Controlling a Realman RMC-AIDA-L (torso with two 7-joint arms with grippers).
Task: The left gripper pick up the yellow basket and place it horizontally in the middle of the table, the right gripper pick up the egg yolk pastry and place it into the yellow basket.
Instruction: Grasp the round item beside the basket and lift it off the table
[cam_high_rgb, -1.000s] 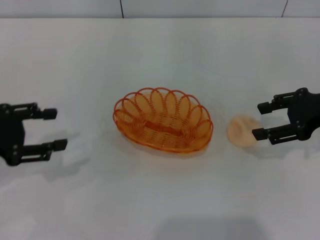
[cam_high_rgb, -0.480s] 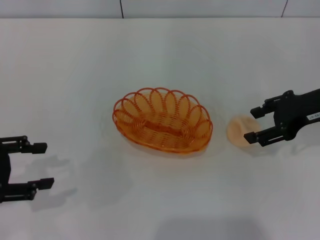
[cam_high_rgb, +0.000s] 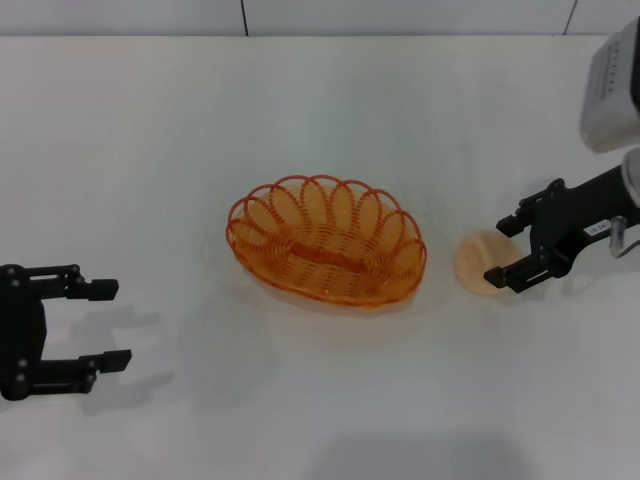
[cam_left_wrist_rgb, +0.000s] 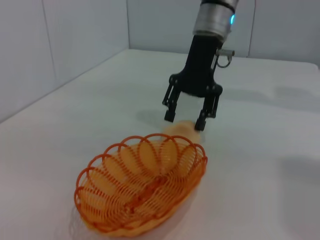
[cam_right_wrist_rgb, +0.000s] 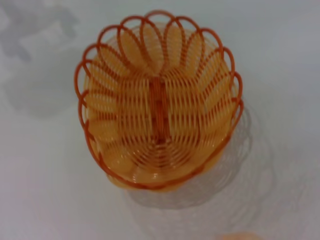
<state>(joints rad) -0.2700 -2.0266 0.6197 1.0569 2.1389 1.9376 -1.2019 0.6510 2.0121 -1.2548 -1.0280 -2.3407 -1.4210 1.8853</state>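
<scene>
My right end effector (cam_high_rgb: 504, 252) is low over the table (cam_high_rgb: 320, 120), on the right side of the head view. Its two black fingers are spread apart, and the egg yolk pastry (cam_high_rgb: 477, 262) lies at their tips, partly between them. The lower fingertip (cam_high_rgb: 496, 276) seems to be over the edge of the pastry, but I cannot tell if it touches it. The fingers are not closed on it, and the pastry rests on the table surface. In the left wrist view the same end effector (cam_left_wrist_rgb: 184, 118) comes down from above with one finger (cam_left_wrist_rgb: 170, 114) on each side, and the pastry (cam_left_wrist_rgb: 176, 130) shows just behind the far rim of the yellow basket (cam_left_wrist_rgb: 141, 189).

The yellow basket (cam_high_rgb: 326, 242) sits in the middle of the table with its long side across, upright, with nothing inside. It is just beside the pastry, with a small gap between them. From the right wrist view I look straight down into the basket (cam_right_wrist_rgb: 159, 99); at the edge of this picture there is a small pale orange spot, which I cannot identify with certainty.

My left end effector (cam_high_rgb: 108, 324) is far to the left, well apart from the basket. Its fingers are wide open and hold nothing.
</scene>
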